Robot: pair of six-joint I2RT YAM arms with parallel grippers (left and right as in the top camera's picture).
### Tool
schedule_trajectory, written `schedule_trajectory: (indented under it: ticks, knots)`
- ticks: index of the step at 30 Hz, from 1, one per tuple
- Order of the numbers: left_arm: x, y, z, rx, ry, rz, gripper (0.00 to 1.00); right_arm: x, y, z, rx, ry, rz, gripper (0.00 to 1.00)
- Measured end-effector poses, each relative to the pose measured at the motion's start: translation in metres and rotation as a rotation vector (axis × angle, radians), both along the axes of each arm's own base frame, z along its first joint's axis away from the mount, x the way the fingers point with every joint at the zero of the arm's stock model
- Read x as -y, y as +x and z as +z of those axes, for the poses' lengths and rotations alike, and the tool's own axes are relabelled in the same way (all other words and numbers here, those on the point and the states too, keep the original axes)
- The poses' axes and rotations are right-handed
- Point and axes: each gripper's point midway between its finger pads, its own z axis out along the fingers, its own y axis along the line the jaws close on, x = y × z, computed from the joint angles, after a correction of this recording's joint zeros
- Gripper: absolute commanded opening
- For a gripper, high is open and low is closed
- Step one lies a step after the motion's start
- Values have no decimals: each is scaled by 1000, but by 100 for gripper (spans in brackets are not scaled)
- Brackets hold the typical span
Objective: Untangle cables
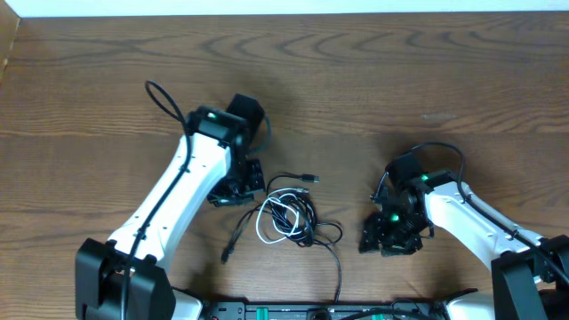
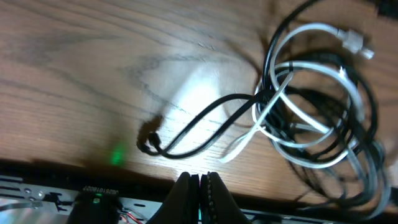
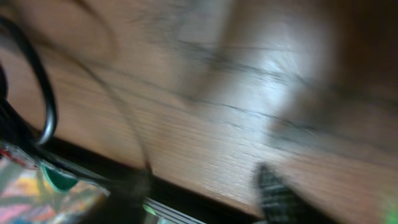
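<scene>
A tangle of black and white cables (image 1: 289,218) lies mid-table near the front edge. In the left wrist view the white cable (image 2: 311,93) loops through the black cables (image 2: 367,118). One black strand (image 2: 205,118) runs left to a plug end (image 2: 149,143), and a white connector (image 2: 354,40) sits at the top right. My left gripper (image 1: 235,191) (image 2: 199,186) is shut on nothing, just left of the tangle and apart from it. My right gripper (image 1: 389,238) (image 3: 205,193) is to the right of the tangle, open, with bare wood between its blurred fingers (image 3: 280,193).
The table's front edge (image 2: 74,165) runs close below both grippers, with a dark rail of electronics (image 1: 311,311) beyond it. A black arm cable (image 3: 46,112) curves at the left of the right wrist view. A thin black cable tail (image 1: 336,271) runs from the tangle toward the front.
</scene>
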Motion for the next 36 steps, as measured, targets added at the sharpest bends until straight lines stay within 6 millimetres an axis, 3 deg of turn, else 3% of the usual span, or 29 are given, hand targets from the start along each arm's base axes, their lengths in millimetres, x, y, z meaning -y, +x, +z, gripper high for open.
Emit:
schedule_trajectory:
  ticks: [2, 6, 10, 11, 14, 17, 18, 20, 25, 36]
  knots:
    - [10, -4, -3, 3, -9, -56, 8, 10, -3, -1, -22, -41, -23, 1]
    - [38, -4, -5, 51, -58, -172, 8, 25, 2, -1, -41, -68, -102, 1]
    - [67, -6, -6, 102, -105, -316, 17, 30, 9, 4, -45, -8, -148, 6]
    - [71, -8, -6, 107, -111, -347, 17, 28, 12, 7, -37, 27, -153, 10]
    - [85, -18, -8, 109, -121, -464, 32, 24, 20, 14, -13, 120, -163, 27]
    - [93, -29, -12, 95, -120, -544, 33, 18, 24, 21, 14, 209, -148, 46]
    - [95, -33, -14, 90, -119, -566, 33, 13, 25, 25, 28, 250, -130, 56]
    - [97, -37, -20, 84, -114, -596, 34, 1, 28, 35, 68, 363, -90, 65]
    - [90, -32, -30, 77, -68, -588, 33, -26, 44, 53, 215, 566, 13, 68]
    - [57, -3, -30, 87, -43, -445, 36, -72, 63, 58, 359, 641, 140, 66]
